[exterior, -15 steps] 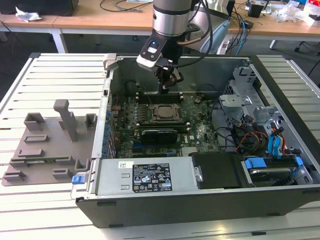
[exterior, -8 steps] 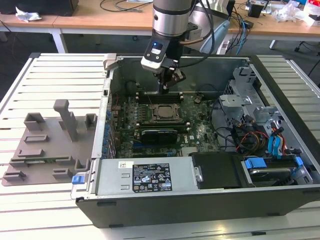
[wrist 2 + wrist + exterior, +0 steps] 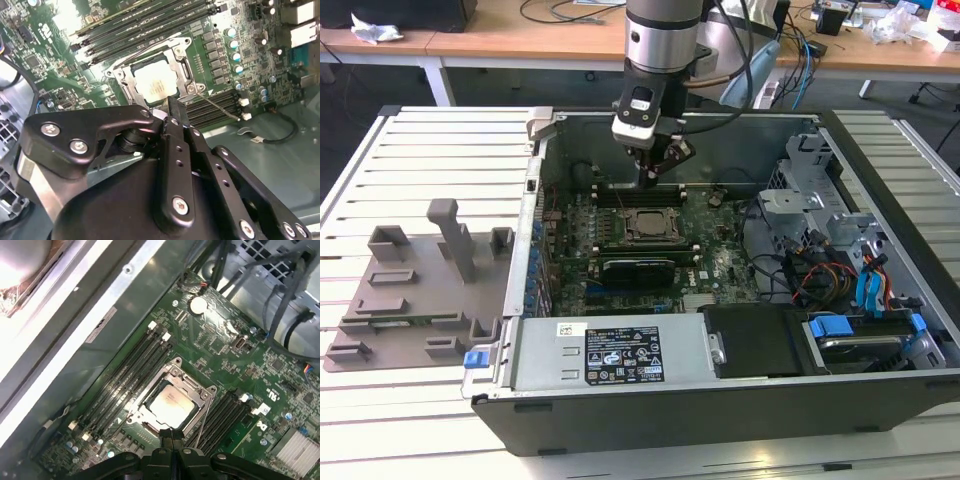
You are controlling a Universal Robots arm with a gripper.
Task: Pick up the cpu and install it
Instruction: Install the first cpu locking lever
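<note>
My gripper (image 3: pixel 170 107), fingers pressed together and empty, hangs just above the cpu (image 3: pixel 156 84); it sits in its socket (image 3: pixel 172 405).

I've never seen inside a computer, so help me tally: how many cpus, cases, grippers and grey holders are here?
cpu: 1
case: 1
gripper: 1
grey holder: 1
Total: 4

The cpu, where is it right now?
The pale silver-grey square cpu sits in the metal socket frame on the green motherboard, between black memory slots, in both wrist views.
</note>
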